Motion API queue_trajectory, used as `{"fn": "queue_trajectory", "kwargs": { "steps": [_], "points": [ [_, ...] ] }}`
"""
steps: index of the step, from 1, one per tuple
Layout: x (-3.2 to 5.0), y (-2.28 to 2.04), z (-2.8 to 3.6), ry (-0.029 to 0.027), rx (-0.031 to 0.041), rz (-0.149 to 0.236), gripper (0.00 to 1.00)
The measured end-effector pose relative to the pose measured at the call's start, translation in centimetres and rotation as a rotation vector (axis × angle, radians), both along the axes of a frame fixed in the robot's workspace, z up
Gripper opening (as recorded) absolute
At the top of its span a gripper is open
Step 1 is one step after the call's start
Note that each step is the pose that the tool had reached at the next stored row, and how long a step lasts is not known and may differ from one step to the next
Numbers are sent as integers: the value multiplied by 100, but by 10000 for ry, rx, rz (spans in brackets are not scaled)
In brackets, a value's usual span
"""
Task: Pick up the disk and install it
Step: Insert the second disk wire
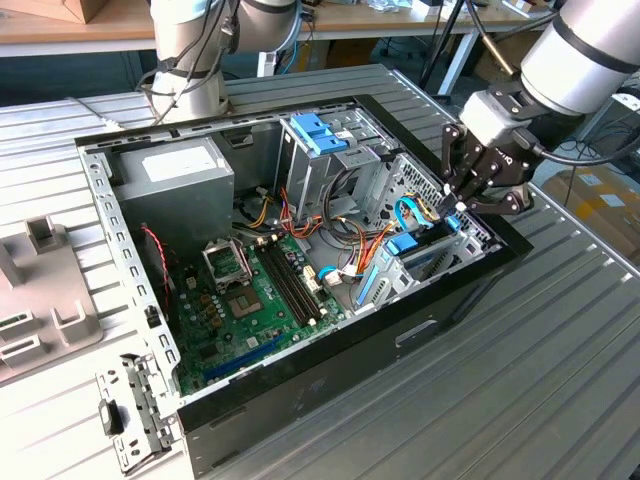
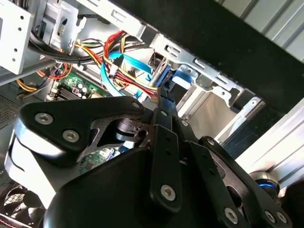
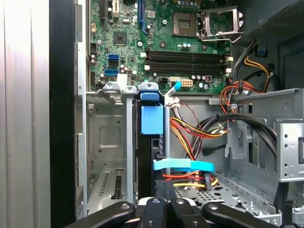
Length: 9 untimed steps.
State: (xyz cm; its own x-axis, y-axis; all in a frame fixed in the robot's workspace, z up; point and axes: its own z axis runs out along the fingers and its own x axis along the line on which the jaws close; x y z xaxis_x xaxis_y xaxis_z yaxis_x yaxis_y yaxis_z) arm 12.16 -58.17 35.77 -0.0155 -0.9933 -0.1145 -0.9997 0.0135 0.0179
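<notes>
Robotics lab or test workshop. Evidence: opened desktop computer case (image 1: 300,330) lying on a ribbed metal workbench (image 1: 520,370); second robot arm base (image 1: 190,80) across the case from the claw; wooden benches (image 1: 70,25) behind it; cardboard boxes (image 1: 600,190) beside the claw.

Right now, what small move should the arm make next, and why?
Probably a short push deeper along the slot. The black disk with blue plastic rails stands on edge in the grey metal bay, the gripper sits at its outer end, and a blue flat cable lies close.
</notes>
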Motion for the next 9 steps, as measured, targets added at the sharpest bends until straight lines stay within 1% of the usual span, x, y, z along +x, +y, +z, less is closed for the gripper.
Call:
{"fn": "queue_trajectory", "kwargs": {
  "steps": [3,9],
  "points": [
    [52,0,29,15,7,0,11],
    [101,0,68,28,12,-1,11]
  ]
}}
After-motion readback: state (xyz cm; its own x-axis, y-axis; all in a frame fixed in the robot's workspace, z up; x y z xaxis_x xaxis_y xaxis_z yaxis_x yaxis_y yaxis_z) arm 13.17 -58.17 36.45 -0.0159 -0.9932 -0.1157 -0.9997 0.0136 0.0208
